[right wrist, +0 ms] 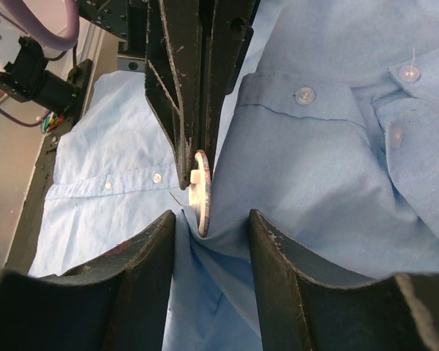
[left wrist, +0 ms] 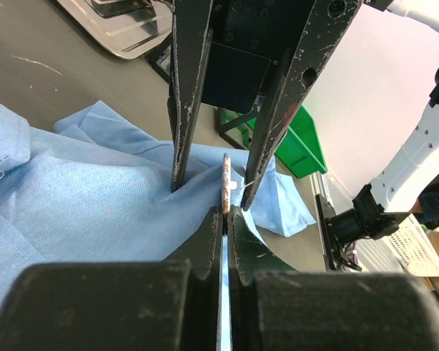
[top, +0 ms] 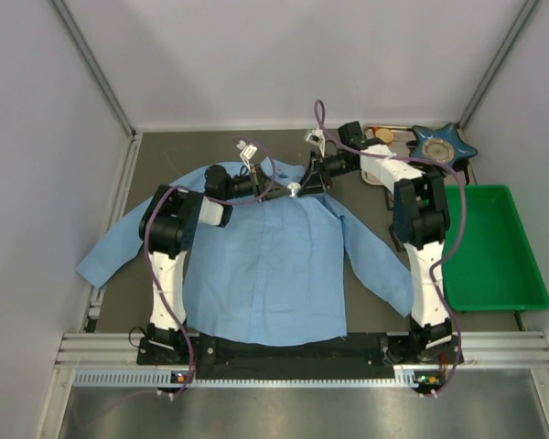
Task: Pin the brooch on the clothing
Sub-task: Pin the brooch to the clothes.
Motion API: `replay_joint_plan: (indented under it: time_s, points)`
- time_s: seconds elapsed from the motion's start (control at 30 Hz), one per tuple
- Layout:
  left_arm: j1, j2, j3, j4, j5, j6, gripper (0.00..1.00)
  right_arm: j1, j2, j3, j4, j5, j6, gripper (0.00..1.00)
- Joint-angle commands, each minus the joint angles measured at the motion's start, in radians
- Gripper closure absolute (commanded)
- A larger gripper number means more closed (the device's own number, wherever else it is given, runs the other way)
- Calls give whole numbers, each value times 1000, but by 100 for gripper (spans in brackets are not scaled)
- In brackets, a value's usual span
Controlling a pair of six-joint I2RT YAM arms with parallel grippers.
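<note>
The light blue shirt (top: pixel 265 265) lies flat on the table, collar to the back. The brooch (top: pixel 294 189) is a small round disc at the collar. In the left wrist view my left gripper (left wrist: pixel 225 213) is shut on the brooch (left wrist: pixel 225 183), held edge-on against the cloth. In the right wrist view my right gripper (right wrist: pixel 212 219) is open, its fingers (right wrist: pixel 157 241) straddling a raised fold of shirt (right wrist: pixel 329 168) with the brooch (right wrist: pixel 201 190) pressed into it. The two grippers (top: pixel 279 190) (top: pixel 313 178) meet nose to nose.
A green bin (top: pixel 489 247) stands at the right of the table. A blue star-shaped dish (top: pixel 444 144) and a metal tray (top: pixel 384 137) sit at the back right. The shirt's sleeves spread out to both sides.
</note>
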Motion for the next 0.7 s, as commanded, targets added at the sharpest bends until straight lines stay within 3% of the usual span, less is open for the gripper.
replay_joint_plan:
  time_s: [0.0,0.3,0.67]
  points:
    - [-5,5,27,269,35,-14,100,1,-59,48,-6,-76,13,57]
    - [-10,6,33,278,42,-19,100,-1,-59,51,-11,-90,29,57]
    - [-25,8,42,292,61,-16,100,-1,-31,72,-13,-117,40,67]
